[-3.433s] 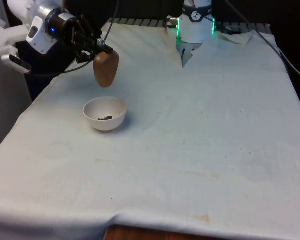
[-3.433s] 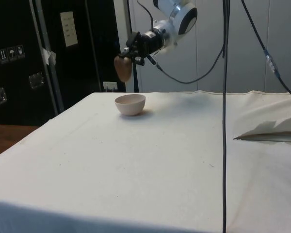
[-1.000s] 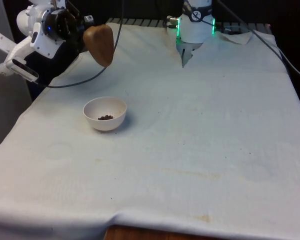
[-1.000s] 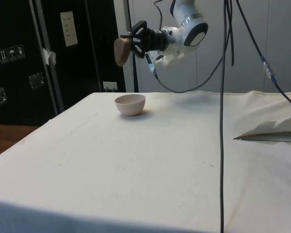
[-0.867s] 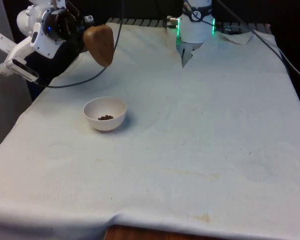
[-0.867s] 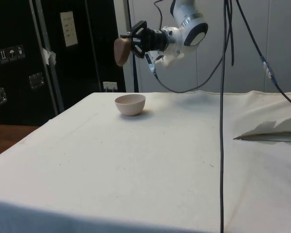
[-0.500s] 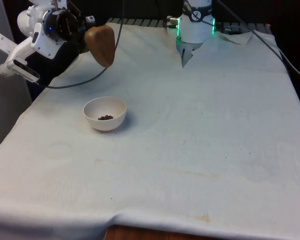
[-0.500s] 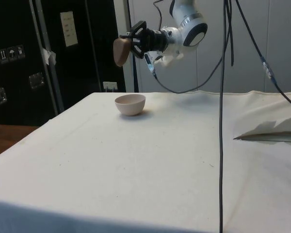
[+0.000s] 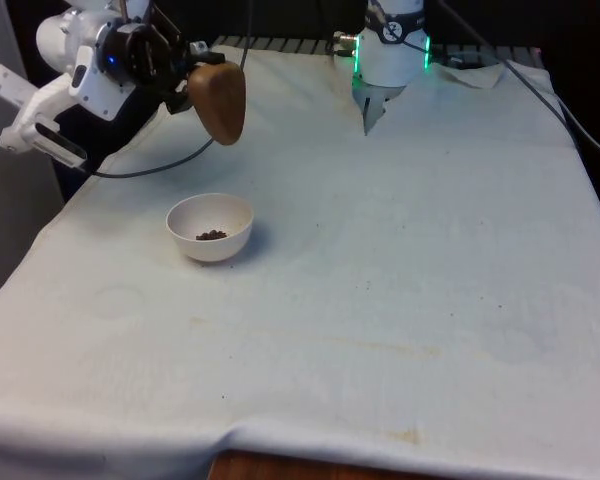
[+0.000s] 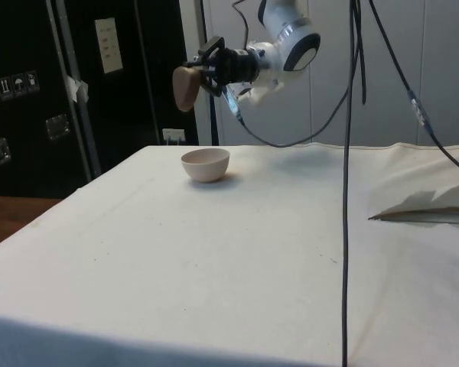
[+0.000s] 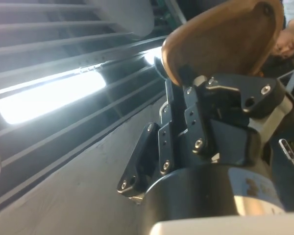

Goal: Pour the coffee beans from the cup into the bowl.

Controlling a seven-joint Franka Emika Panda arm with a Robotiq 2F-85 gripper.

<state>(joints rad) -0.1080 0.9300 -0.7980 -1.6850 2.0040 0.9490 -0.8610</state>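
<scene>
Looks like the beans already sit in the bowl (image 9: 211, 227) down below and a bit to the side of the claw (image 9: 187, 72), which is clamped on the brown cup (image 9: 218, 102) up in the air, so I'd just set it down gently on the worktop (image 9: 400, 260).
</scene>
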